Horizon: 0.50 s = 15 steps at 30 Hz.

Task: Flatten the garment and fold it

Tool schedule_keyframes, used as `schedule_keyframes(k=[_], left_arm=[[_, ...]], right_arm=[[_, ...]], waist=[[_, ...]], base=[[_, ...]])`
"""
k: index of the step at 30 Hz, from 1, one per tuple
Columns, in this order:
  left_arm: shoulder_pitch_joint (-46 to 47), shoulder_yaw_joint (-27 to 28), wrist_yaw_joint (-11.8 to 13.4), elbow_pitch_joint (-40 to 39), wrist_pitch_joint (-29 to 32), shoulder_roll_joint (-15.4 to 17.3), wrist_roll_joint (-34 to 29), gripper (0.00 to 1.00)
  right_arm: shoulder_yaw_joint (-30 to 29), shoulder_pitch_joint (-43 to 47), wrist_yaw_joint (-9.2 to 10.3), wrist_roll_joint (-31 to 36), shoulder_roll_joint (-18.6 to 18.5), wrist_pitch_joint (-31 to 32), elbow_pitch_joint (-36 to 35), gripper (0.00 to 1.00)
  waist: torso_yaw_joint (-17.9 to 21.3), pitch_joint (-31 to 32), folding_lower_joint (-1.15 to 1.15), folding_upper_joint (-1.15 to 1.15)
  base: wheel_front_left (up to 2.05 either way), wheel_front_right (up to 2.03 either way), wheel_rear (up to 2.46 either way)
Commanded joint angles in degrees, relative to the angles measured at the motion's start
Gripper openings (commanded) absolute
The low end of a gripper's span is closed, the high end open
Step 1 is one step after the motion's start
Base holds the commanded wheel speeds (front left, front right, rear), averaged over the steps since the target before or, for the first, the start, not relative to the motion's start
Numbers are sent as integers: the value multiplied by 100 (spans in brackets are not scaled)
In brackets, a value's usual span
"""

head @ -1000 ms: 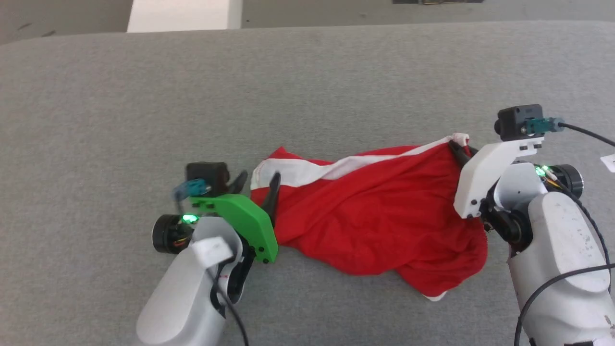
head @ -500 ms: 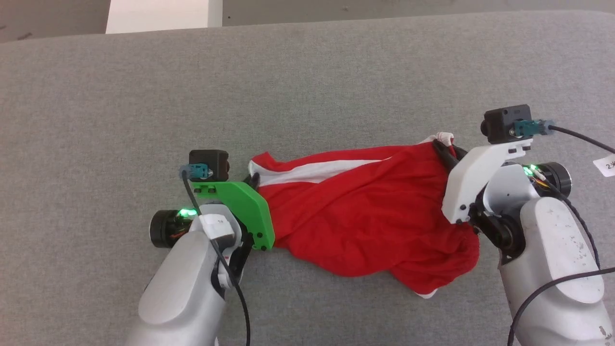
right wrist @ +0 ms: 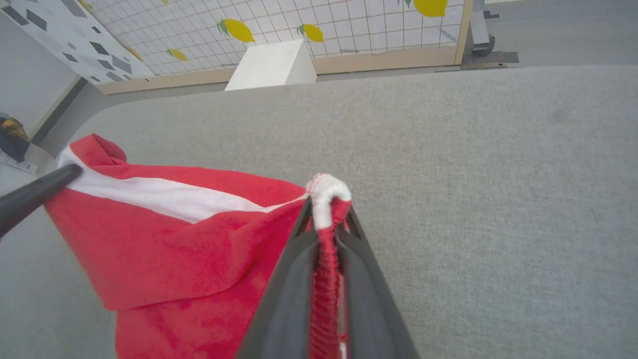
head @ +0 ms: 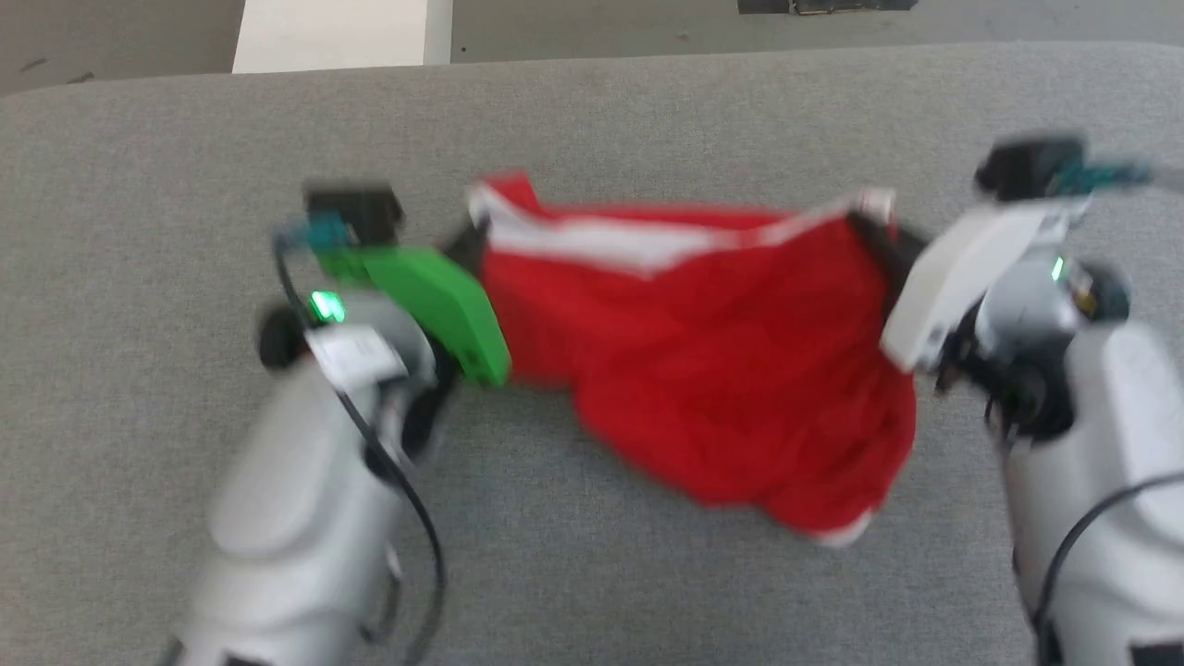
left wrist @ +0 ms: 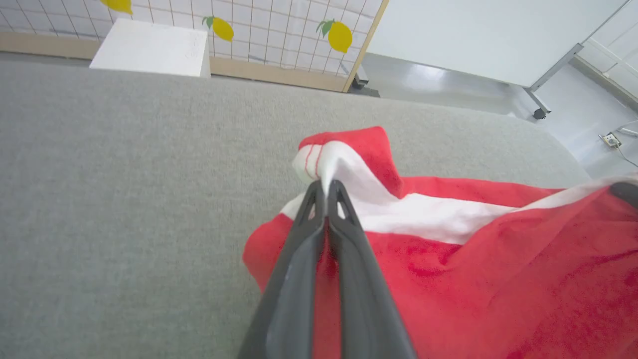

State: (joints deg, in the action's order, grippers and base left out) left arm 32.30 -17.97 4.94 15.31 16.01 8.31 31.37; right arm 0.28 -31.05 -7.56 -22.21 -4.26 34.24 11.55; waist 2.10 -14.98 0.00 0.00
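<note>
Two grippers are holding the shorts (head: pixel 721 370) by opposite ends of their top edge, and the shorts are hanging stretched between them over a grey padded surface (head: pixel 592 120). The left gripper (head: pixel 467 236) is clenching the white-trimmed corner at the shorts' left end. In the left wrist view its two dark fingers (left wrist: pixel 299 259) are pressing together, with a fold of white cloth poking out past the tips. The right gripper (head: pixel 868 222) is pinching the shorts' right end, and in the right wrist view a bunched white hem is sitting wedged between its fingers (right wrist: pixel 294 279).

The shorts' long axis is running left to right across the head view. A white stripe is lying along the taut top edge and dipping slightly at the middle. Below that edge the red cloth is sagging in loose folds. The lowest part is drooping toward the robot under the shorts' right end, with a bit of white trim at its tip. Motion blur is hiding whether that tip is touching the surface.

Open grey surface is spreading on every side of the shorts, widest beyond them and to their left. The surface's far edge is lying well beyond the shorts. Past it, a white box (head: pixel 333 32) and a lattice screen (left wrist: pixel 279 30) printed with lemons are standing on the floor.
</note>
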Motion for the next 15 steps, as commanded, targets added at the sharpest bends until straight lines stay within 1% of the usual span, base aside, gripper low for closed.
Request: schedule_keyframes(k=[1,5,8,11,15], left_arm=[[413,64,-68,-22,108,184,9,0],[1442,283,-147,234,372,512,-5,0],[2288,398,-198,461,432,645,-40,0],[3153,576,-151,744,327,644,-25,0],[4065,647,-114,1115,4,790,-246,0]], right_arm=[[-54,-371,8,-200,-28,159,-71,0],[-191,-1411,8,-555,-53,627,111,0],[-285,-2317,8,-516,-25,679,410,0],[-388,-3251,8,-434,48,532,795,0],[-448,-4294,8,-220,112,-32,1211,0]], waist=[[12,-21,0,0],[77,-166,0,0],[117,-314,0,0],[149,-470,0,0],[193,-657,0,0]], base=[[0,0,0],[0,0,0],[0,0,0],[0,0,0],[0,0,0]])
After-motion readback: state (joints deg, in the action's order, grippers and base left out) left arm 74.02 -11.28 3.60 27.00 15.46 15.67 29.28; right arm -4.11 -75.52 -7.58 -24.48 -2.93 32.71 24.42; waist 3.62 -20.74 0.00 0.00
